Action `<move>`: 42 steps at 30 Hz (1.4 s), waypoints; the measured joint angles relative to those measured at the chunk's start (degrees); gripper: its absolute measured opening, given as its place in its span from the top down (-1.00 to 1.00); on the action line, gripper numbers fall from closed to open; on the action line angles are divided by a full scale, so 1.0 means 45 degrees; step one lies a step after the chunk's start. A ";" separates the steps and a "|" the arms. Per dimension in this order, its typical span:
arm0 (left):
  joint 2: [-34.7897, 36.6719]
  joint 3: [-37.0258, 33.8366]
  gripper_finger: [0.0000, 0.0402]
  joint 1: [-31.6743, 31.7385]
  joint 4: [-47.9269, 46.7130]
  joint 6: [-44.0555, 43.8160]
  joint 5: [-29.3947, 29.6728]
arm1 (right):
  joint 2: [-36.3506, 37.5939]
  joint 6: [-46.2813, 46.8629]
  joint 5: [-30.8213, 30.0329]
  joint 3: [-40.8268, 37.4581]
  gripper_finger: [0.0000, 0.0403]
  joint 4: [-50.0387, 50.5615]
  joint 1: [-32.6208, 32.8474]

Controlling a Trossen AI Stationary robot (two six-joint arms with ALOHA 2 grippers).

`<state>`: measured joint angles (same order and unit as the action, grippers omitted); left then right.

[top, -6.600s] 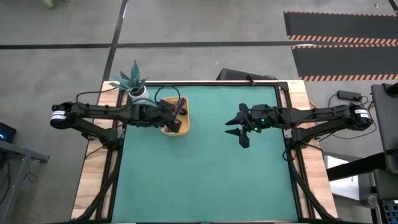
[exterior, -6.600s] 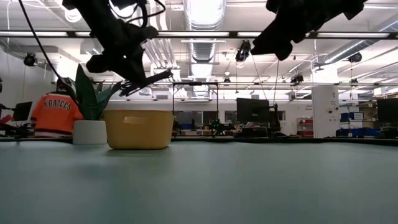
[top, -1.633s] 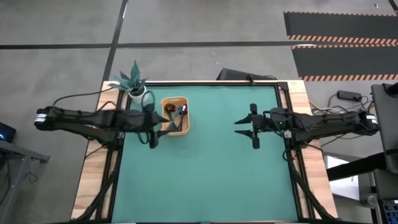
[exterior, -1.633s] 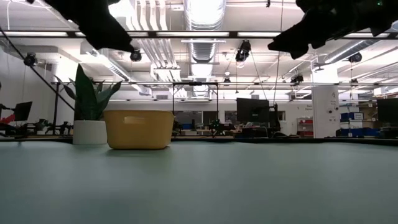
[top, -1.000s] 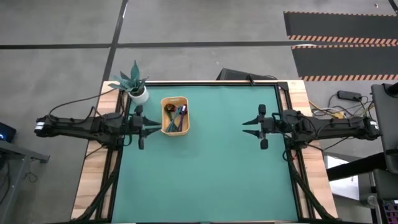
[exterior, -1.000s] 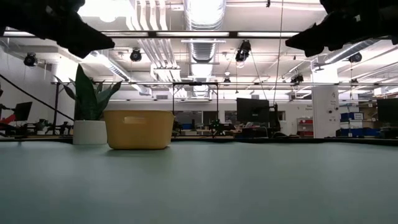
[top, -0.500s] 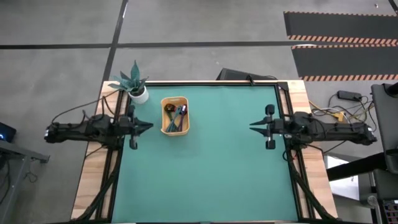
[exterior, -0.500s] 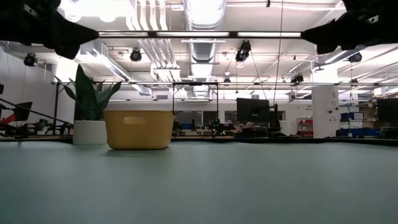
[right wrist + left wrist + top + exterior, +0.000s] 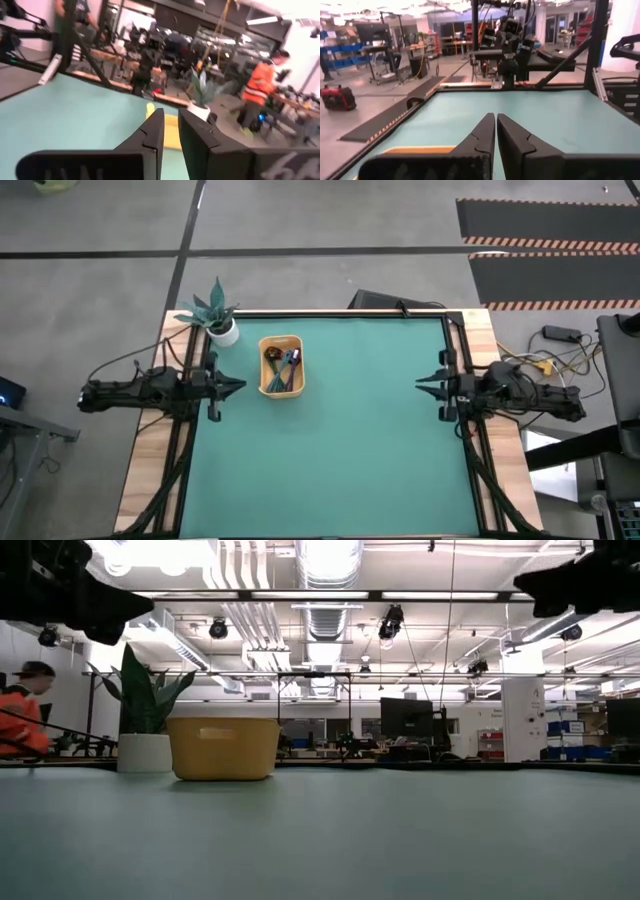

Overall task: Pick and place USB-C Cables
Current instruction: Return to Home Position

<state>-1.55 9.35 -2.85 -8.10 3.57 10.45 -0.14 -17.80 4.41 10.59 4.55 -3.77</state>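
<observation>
Several USB-C cables (image 9: 283,367) lie bundled inside the yellow tray (image 9: 281,338), which stands on the green mat at the far left and also shows in the low view (image 9: 222,748). My left gripper (image 9: 240,386) hovers level at the table's left edge, just left of the tray, shut and holding nothing (image 9: 496,117). My right gripper (image 9: 420,386) hovers at the right edge, pointing across the mat toward the tray (image 9: 172,135). Its fingers are drawn together to a thin slit with nothing between them (image 9: 170,112).
A potted plant (image 9: 215,315) stands at the far left corner beside the tray. The green mat (image 9: 340,450) stretches bare between the two arms. A person in orange (image 9: 25,710) moves in the room beyond the table's left side.
Both arms have drawn back from the middle, the left toward the table's left edge, the right toward the right edge, the left rising a little. The right gripper's fingers, spread a second ago, have closed together. The tray and cables have stayed put.
</observation>
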 joint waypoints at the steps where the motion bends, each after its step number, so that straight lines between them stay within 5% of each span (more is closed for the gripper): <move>1: 0.0005 -0.0078 0.98 0.0000 0.0157 0.0048 -0.0060 | -0.0089 -0.0136 0.0228 -0.0041 0.76 -0.0135 0.0000; 6: 0.0175 -0.0920 0.98 0.0000 0.1217 0.0729 -0.0376 | -0.0072 -0.0161 0.1315 -0.0602 0.76 -0.0299 0.0000; 16: -0.0001 -0.1969 0.98 0.0000 0.3141 0.0730 -0.0960 | -0.0104 0.1094 0.2664 -0.2190 0.77 -0.3997 0.0000; 22: -0.0119 -0.1973 0.98 0.0000 0.3053 0.0958 -0.0955 | -0.0092 0.2552 0.2276 -0.2195 0.77 -0.4021 0.0000; 42: -0.0318 -0.2003 0.98 0.0000 0.3026 0.0958 -0.0939 | -0.0170 0.2385 0.2017 -0.2205 0.76 -0.3773 0.0000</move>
<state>-2.98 0.34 -2.85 5.51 7.88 6.22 -0.91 -7.07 13.48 0.67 -12.43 -3.77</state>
